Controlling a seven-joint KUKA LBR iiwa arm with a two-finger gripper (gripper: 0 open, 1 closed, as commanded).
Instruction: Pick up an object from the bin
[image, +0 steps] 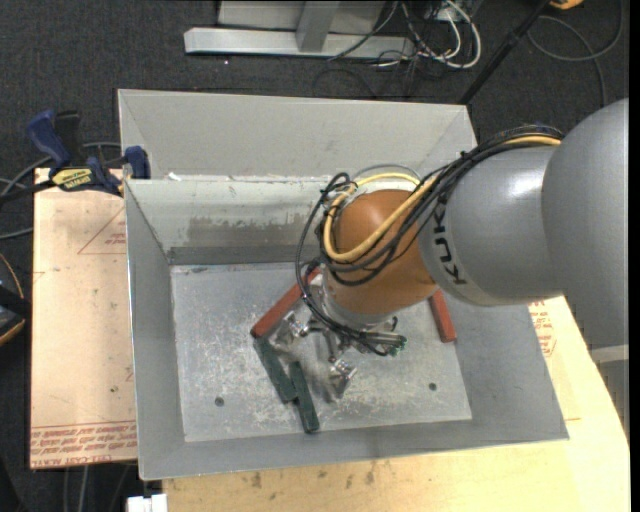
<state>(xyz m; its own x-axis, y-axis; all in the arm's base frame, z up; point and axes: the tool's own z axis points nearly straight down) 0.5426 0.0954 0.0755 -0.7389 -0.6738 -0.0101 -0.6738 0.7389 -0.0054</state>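
Note:
My gripper (315, 352) hangs low over the middle of the bin floor, under the arm's orange dome. Its two metal fingers (290, 330) stand apart, and I see only bare floor between them, so it is open. A dark green, long, flat thing (292, 384) lies on the floor just left of and below the fingers, slanting toward the front. A red-brown bar (276, 312) lies slanting just behind the left finger, its upper end hidden by the dome.
Another red-brown piece (443, 320) shows on the floor right of the dome; I cannot tell whether it joins the left bar. The arm covers the bin's right back part. Open floor lies to the left and along the front.

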